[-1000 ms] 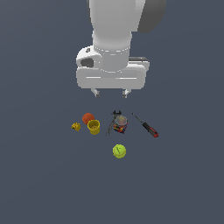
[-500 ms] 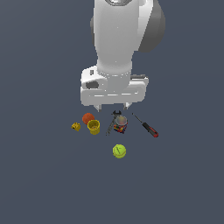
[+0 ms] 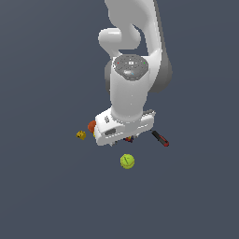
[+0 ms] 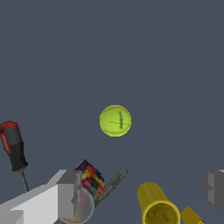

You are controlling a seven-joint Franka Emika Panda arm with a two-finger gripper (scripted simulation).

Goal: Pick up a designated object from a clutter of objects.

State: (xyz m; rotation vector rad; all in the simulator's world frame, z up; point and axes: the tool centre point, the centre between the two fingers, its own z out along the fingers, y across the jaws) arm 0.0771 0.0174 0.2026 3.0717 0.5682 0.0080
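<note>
Sitting alone on the dark desk (image 3: pixel 42 196), the yellow-green ball (image 3: pixel 127 161) lies apart from the rest of the clutter, nearer the exterior camera than the arm's hand. Gripper (image 4: pixel 142 192) hangs over the clutter, not over the ball; in the wrist view its two fingers stand wide apart with nothing between them, so spread and empty. Under it: yellow cup (image 4: pixel 158 205), multicoloured jumble (image 4: pixel 91 177), red-and-black screwdriver (image 4: pixel 13 146); orange-red ball (image 3: pixel 92 125) and tiny yellow piece (image 3: pixel 81 135) show to the exterior view's left. Ball is round, probably light and a bit springy with a fuzzy, grippy skin, likely to roll if nudged. Best hold judged: straight down, fingers across its widest middle, centred so it doesn't squirt out; free space all round
</note>
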